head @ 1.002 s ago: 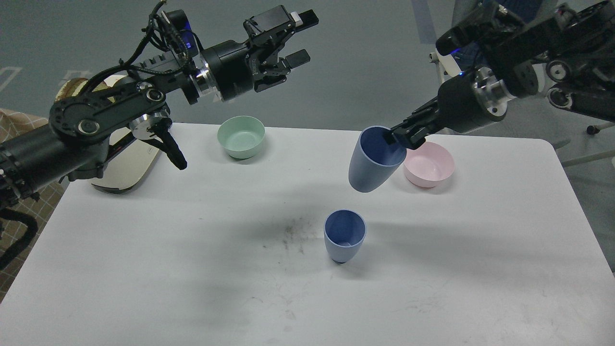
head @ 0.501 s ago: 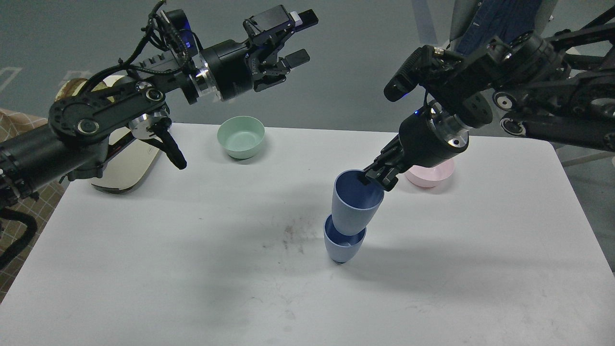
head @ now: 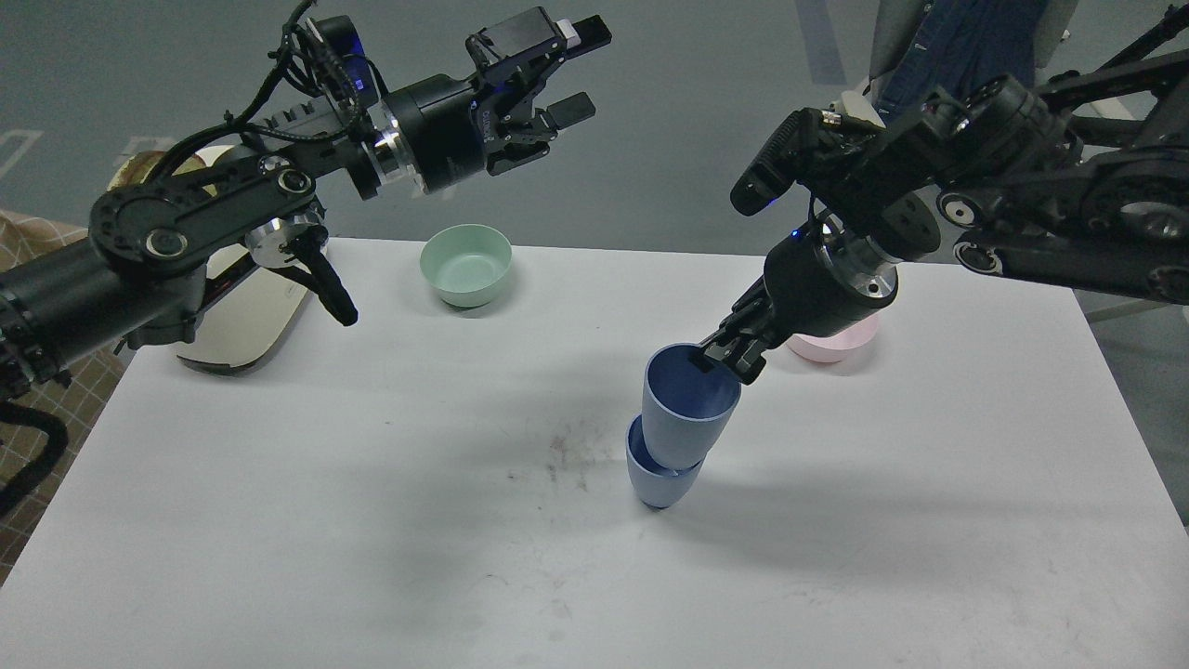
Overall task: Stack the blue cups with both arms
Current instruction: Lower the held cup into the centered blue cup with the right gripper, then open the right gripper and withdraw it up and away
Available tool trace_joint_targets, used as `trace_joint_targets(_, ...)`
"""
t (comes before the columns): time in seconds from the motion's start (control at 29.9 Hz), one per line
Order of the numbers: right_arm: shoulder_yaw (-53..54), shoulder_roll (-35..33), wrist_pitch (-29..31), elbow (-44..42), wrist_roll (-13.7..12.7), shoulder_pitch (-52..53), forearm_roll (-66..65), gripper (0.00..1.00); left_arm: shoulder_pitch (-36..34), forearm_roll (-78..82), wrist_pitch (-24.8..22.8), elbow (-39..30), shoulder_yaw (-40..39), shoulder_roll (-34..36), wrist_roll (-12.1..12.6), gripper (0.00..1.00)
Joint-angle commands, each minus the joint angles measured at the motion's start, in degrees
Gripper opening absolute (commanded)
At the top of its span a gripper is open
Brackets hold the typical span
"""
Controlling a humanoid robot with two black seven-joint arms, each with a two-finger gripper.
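Blue cups: lower cup (head: 658,481) stands upright on the white table (head: 279,520), a bit right of centre, nearer the front edge than the far one. Upper cup (head: 689,409) sits nested in it, base inside the lower rim, tilted slightly toward the right, dark blue interior visible. Faint grey smudges (head: 567,455) on the tabletop just left of the stack.

Right gripper (head: 731,355) is at the upper cup's right rim, clenched on that rim, one finger inside the mouth and one outside. Right arm (head: 975,204) reaches in from the right edge, silver wrist ring showing.

Pink bowl (head: 841,339) sits behind the gripper toward the far right corner, mostly hidden by the wrist. Mint-green bowl (head: 466,265) is near the far edge, left of centre, well apart from the stack. A shiny metallic tray-like object (head: 249,325) lies at the far left corner, partly under the left arm.

Left arm (head: 186,232) comes in from the left edge, raised above the table. Left gripper (head: 568,74) hangs in the air beyond the far edge, fingers spread apart, released, holding nothing. Small print on its body is too blurred to read. No readable labels on cups or bowls.
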Motion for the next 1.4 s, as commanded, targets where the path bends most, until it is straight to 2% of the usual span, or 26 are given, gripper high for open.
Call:
trace_joint_targets(0.0, 0.0, 0.0, -0.3, -0.1, 0.0, 0.0, 0.0, 0.39, 0.0, 0.0, 0.0, 0.0, 0.0, -0.1, 0.0, 0.96)
trace_joint_targets(0.13, 0.0, -0.1, -0.4, 0.0, 0.0, 0.0, 0.1, 0.54, 0.0, 0.0, 0.0, 0.0, 0.0, 0.0, 0.0, 0.96)
trace_joint_targets(0.17, 0.0, -0.2, -0.4, 0.0, 0.0, 0.0, 0.2, 0.55, 0.0, 0.0, 0.0, 0.0, 0.0, 0.0, 0.0, 0.96)
trace_joint_targets(0.23, 0.0, -0.5, -0.4, -0.2, 0.0, 0.1, 2.3, 0.64, 0.0, 0.0, 0.0, 0.0, 0.0, 0.0, 0.0, 0.96)
trace_joint_targets(0.3, 0.1, -0.9, -0.4, -0.4, 0.0, 0.3, 4.1, 0.67, -0.1, 0.0, 0.0, 0.0, 0.0, 0.0, 0.0, 0.96)
trace_joint_targets(0.37, 0.7, -3.9, -0.4, -1.3, 0.0, 1.8, 8.4, 0.77, -0.1, 0.0, 0.1, 0.1, 0.0, 0.0, 0.0, 0.96)
trace_joint_targets(0.47, 2.0, -8.2, -0.8, -3.6, 0.0, 2.4, 15.7, 0.81, 0.0, -0.1, 0.2, 0.4, -0.2, 0.0, 0.0, 0.96)
trace_joint_targets(0.57, 3.6, -14.2, -1.0, -5.9, 0.0, 1.6, 24.5, 0.9, 0.2, -0.4, 0.1, 1.9, -1.8, -0.4, 0.0, 0.96)
trace_joint_targets(0.7, 9.4, -24.0, -2.8, -9.5, 0.0, -7.8, 40.0, 0.94, 2.3, -1.1, -0.2, 5.5, -4.5, -1.8, -0.1, 0.96)
trace_joint_targets(0.8, 18.0, -26.0, -3.3, -12.4, 0.0, -17.0, 46.2, 0.94, 4.6, -2.1, -0.3, 7.6, -8.1, -3.0, -0.1, 0.96)
trace_joint_targets(0.97, 35.9, -25.0, -3.7, -20.0, 0.0, -33.9, 53.0, 0.95, 9.5, -7.5, -1.2, 12.0, -14.1, -5.8, 0.0, 0.97)
trace_joint_targets(1.1, 48.7, -16.6, -3.4, -29.8, 0.0, -46.4, 55.0, 0.95, 13.2, -9.6, -5.8, 17.0, -16.8, -9.3, 0.3, 0.97)
trace_joint_targets(1.17, 52.8, -12.9, -3.2, -33.7, 0.0, -50.2, 55.0, 0.96, 14.3, -9.8, -6.3, 18.9, -17.5, -10.3, 0.3, 0.97)
trace_joint_targets(1.37, 60.9, -4.1, -2.8, -38.7, 0.0, -57.8, 56.9, 0.96, 17.2, -9.8, -6.3, 22.6, -19.5, -12.1, 0.2, 0.97)
